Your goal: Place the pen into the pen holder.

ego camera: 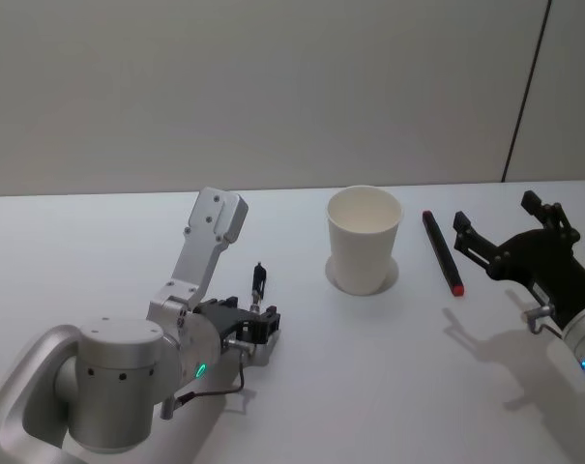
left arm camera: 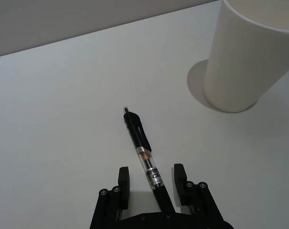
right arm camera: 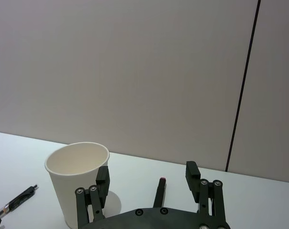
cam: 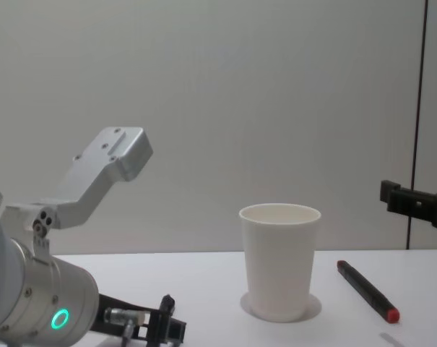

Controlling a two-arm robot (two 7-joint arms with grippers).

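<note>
- A plain grey wall (ego camera: 273,87) stands behind a bare white worktop (ego camera: 99,251).
- Nearest the robot, the left claw (left arm camera: 151,175) sits low over the worktop. Its 2 fingers (left arm camera: 123,179) are spread, 1 on each side of the pen, with a gap on both sides, so nothing is pinched.
- The slim black click pen with a clear barrel (left arm camera: 139,138) lies flat on the worktop. Its near end is under the left claw, and it lies apart from the cup on the robot's left.
- Farther off, the tapered white paper cup that serves as pen holder (ego camera: 365,237) stands upright with its mouth open, and looks empty.
- On the cup's right lies a black marker with a red end (ego camera: 443,253). The right claw (ego camera: 496,215) hangs above the worktop just beside it, its fingers spread and holding nothing.
- Risks, as I judge them:
  - The round barrel may roll or skid out as the fingers close on it.
  - Gripped near 1 end, the pen could swing in the grip.
  - Lowered at a tilt, it could catch the rim and tip the light cup.
- The pen's long axis runs nearly straight away from the robot. Its thin nub end points to the far side; I cannot tell whether that end is the nib or the button.
</note>
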